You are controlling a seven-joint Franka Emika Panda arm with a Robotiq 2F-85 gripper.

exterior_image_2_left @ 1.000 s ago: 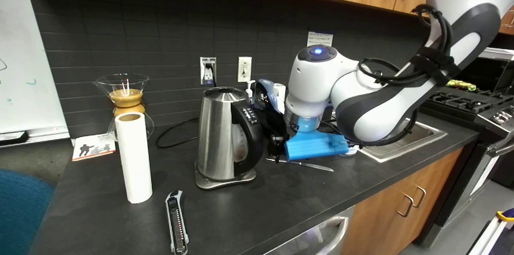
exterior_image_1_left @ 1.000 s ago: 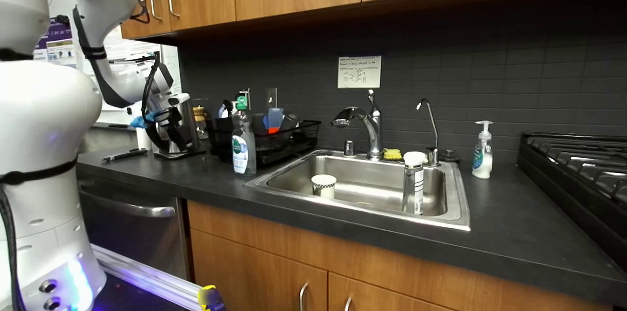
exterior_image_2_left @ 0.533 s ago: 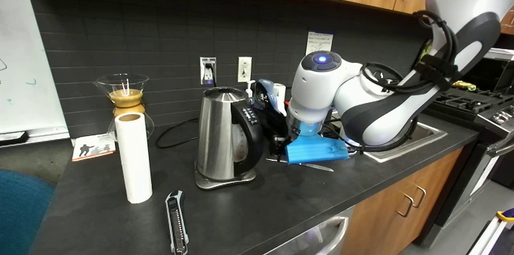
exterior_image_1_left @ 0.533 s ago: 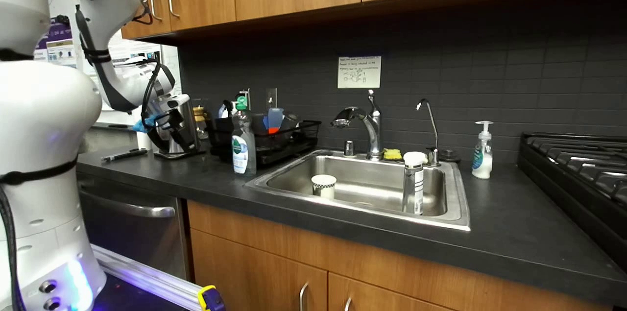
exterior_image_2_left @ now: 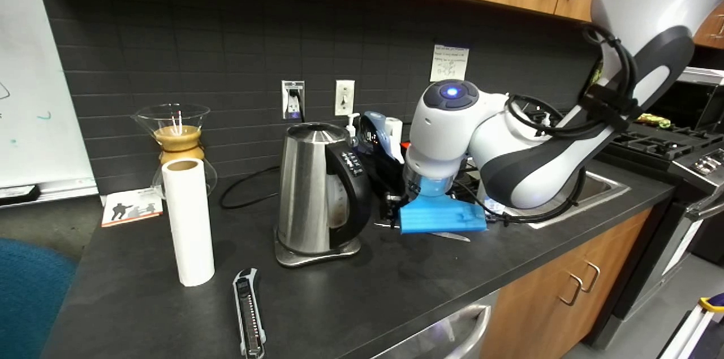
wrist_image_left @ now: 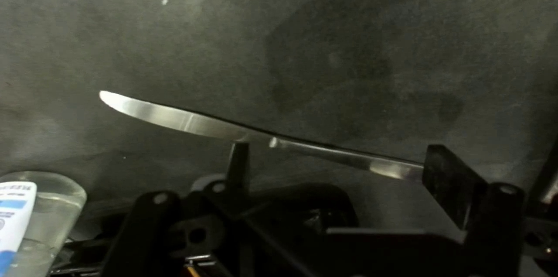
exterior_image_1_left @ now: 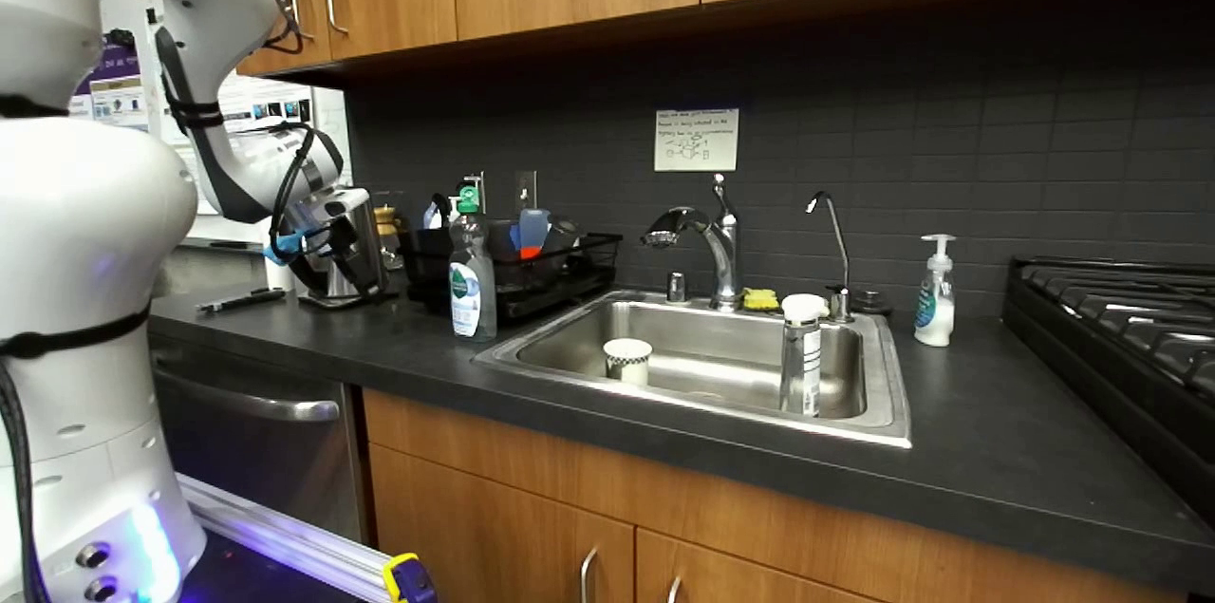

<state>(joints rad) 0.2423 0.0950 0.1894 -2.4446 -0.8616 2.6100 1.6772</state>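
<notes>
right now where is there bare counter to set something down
On the counter, one bare patch lies between the sink and gas stove, in front of the pump soap bottle; another is bordered by the electric kettle, box cutter and counter's front edge. It is crowded around the gripper: table knife, kettle, dish rack and dish soap bottle.

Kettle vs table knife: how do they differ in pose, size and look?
Pose: the kettle stands upright on its base; the table knife lies flat.
Size: the kettle is tall and bulky, the table knife slim and far smaller.
Look: the kettle pairs a metal body with a black handle; the table knife is metal along its visible length.
Shared: shiny silver metal, both on the dark counter.
</notes>
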